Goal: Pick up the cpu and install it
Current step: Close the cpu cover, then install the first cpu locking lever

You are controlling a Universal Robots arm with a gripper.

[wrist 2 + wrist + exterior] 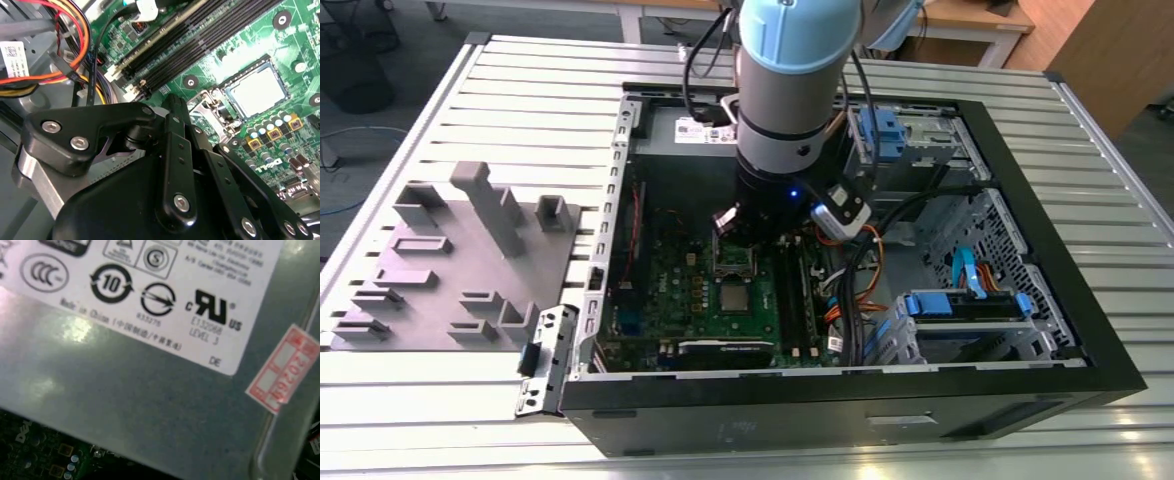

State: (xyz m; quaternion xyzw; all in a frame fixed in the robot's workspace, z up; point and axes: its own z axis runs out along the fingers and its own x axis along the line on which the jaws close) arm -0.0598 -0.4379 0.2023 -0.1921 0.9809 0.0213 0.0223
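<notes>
The cpu point(736, 298) is a small silvery square lying flat in the socket on the green motherboard point(667, 290) inside the open computer case point(1067, 330). In the second wrist view the cpu point(256, 90) lies inside its metal surround, with the hinged socket frame point(207, 107) raised beside it. In the exterior view that socket frame point(734, 260) stands just behind the chip. My gripper point(744, 222) hangs low in the case above the frame, a short way from the cpu and holding nothing I can see. The gripper's black linkage point(172, 107) fills the foreground of the second wrist view.
A grey moulded tray point(454, 260) with upright blocks lies on the slatted table at the exterior view's left. Black memory slots point(200, 40) and orange and red cables point(60, 45) flank the socket. Blue-tabbed drive cages point(961, 300) line the case's right. A labelled grey metal box point(150, 390) is close.
</notes>
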